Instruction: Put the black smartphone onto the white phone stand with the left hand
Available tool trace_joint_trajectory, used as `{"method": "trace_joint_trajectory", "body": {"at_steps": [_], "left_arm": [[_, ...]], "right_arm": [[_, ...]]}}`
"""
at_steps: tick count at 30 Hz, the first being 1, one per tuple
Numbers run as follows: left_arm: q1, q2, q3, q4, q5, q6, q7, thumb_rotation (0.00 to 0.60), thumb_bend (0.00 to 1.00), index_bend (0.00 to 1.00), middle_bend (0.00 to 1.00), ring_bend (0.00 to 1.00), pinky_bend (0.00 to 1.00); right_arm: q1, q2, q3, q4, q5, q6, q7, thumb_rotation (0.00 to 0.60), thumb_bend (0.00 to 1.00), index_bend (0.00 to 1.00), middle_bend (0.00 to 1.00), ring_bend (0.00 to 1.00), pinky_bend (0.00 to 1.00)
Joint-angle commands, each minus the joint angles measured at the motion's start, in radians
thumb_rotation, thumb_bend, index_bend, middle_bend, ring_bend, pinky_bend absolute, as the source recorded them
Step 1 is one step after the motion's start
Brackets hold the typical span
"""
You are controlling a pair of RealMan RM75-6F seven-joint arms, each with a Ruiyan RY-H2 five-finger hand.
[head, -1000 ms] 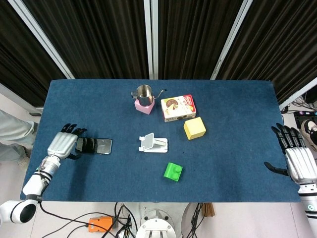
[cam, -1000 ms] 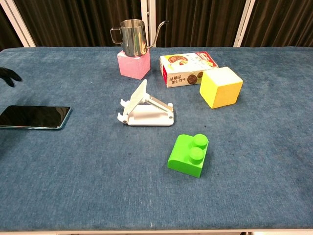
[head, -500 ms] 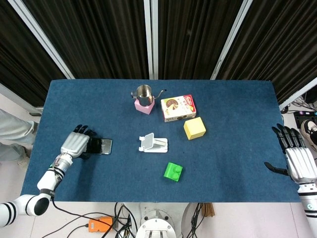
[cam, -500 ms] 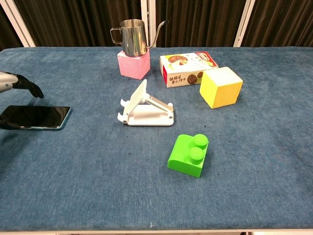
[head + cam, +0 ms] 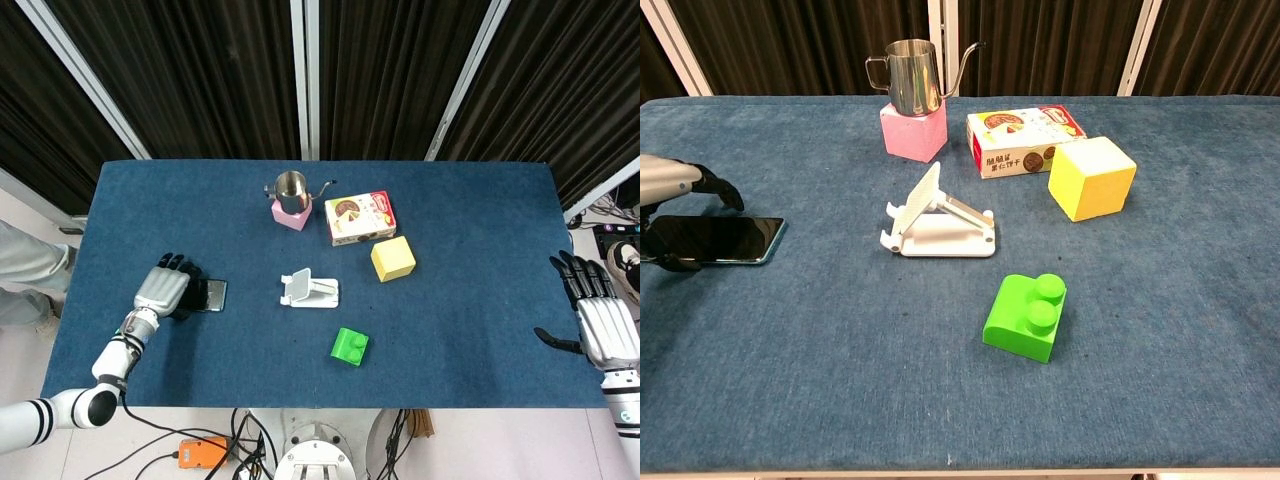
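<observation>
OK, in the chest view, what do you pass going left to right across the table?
Left hand → black smartphone → white phone stand → green block → yellow cube. The kettle, pink block and snack box sit farther back and overlap these in order.

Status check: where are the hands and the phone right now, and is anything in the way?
Left robot hand over the phone, fingers arched, no grip confirmed. Right robot hand open at table edge. Phone flat on table. Stand empty, path clear.
</observation>
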Motion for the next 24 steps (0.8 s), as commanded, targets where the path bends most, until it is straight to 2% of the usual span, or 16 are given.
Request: {"method": "trace_joint_trajectory", "body": {"at_steps": [1,4,10,15,18,22,24], "left_arm": [[-0.01,-0.009,0.007,0.005,-0.017,-0.004,0.005,0.6,0.15,0.22,0.15,0.01,0.01],[-0.01,-0.022,0.006,0.015,-0.019,0.004,-0.017,0.6,0.15,0.28,0.15,0.01,0.01],[0.019,-0.037,-0.013,0.035,0.042,0.017,-0.18,0.6,0.19,0.43,0.19,0.06,0.01],[0.054,-0.042,-0.023,0.054,0.12,0.045,-0.336,0.6,0.2,0.47,0.24,0.1,0.01],[0.077,-0.051,-0.024,0.079,0.182,0.075,-0.433,0.6,0.2,0.48,0.32,0.19,0.06],[0.096,-0.068,-0.015,0.125,0.249,0.101,-0.525,0.6,0.22,0.48,0.47,0.38,0.15],[0.102,-0.079,-0.012,0.149,0.276,0.114,-0.562,0.6,0.22,0.48,0.51,0.42,0.18]], "right_arm": [[-0.001,-0.002,0.0,0.004,0.003,-0.001,0.006,0.6,0.26,0.0,0.05,0.0,0.0],[-0.003,-0.004,0.0,0.01,0.005,-0.001,0.013,0.6,0.26,0.0,0.05,0.0,0.0],[-0.005,-0.008,0.001,0.016,0.008,-0.003,0.019,0.6,0.26,0.0,0.05,0.0,0.0],[-0.005,-0.01,0.002,0.016,0.008,-0.004,0.017,0.6,0.26,0.0,0.05,0.0,0.0],[-0.005,-0.009,0.003,0.012,0.008,-0.004,0.014,0.6,0.26,0.0,0.05,0.0,0.0],[-0.004,-0.008,0.005,0.005,0.006,-0.004,0.007,0.6,0.26,0.0,0.05,0.0,0.0],[-0.003,-0.006,0.006,0.0,0.007,-0.005,0.002,0.6,0.26,0.0,0.05,0.0,0.0]]}}
